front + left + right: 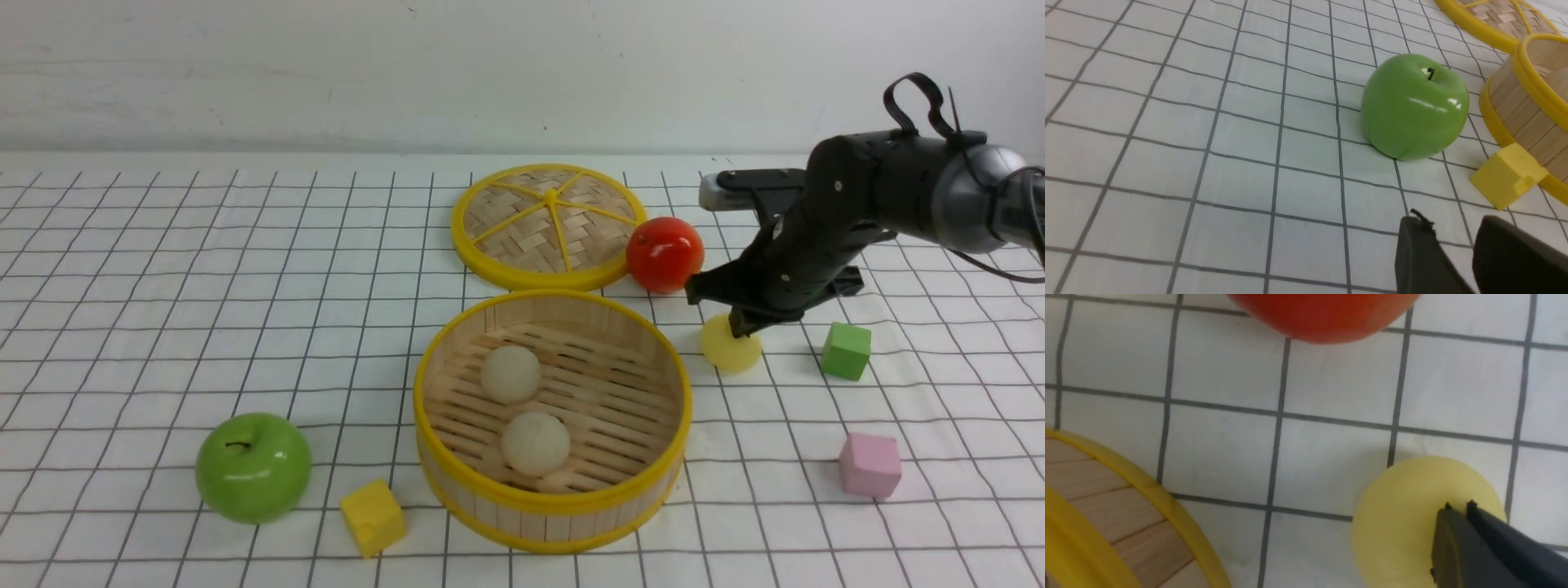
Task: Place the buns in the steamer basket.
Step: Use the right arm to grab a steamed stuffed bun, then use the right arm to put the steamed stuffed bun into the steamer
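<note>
Right gripper [741, 325] has its jaws pressed together, empty, tips resting on top of the yellow bun [730, 345] rather than straddling it. That bun sits on the table [163, 286] just beside the steamer basket [552, 498], near the red apple [664, 254]; the two cream buns [511, 374] are already inside. It looks light, matte and probably soft, round enough to roll off (so spread the jaws and take it across its widest part, gently).

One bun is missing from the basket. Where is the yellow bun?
In the front view the yellow bun lies on the table right of the steamer basket, between the red apple and green cube.
</note>
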Controlling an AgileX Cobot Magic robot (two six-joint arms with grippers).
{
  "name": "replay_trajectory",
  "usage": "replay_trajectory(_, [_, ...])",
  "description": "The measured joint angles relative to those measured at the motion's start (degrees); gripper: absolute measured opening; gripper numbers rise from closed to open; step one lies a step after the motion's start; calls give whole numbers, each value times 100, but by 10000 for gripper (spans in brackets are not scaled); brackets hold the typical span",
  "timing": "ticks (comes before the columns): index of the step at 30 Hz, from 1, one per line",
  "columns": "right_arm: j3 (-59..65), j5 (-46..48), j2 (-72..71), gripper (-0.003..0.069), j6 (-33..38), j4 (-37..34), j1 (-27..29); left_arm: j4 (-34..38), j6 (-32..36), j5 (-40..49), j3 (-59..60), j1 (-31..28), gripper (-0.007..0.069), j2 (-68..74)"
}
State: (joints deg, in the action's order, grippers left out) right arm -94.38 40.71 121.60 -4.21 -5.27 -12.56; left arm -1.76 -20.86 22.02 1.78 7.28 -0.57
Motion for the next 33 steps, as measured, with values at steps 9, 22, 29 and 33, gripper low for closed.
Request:
replay_trajectory(9, [0, 88, -737, -14, 606, -1318, -77, 0, 0, 0, 0, 0, 210, 0])
replay_trajectory(22, [226, 257, -821, -8, 1574, -2552, -988, -5, 0, 0, 0, 0, 218, 0])
replay_trajectory(29, [298, 141, -501, 66, 1392, -2540, -988, -5, 0, 0, 0, 0, 223, 0])
replay_trajectory(33, [298, 92, -568, 197, 1228, -2528, -988, -5, 0, 0, 0, 0, 227, 0])
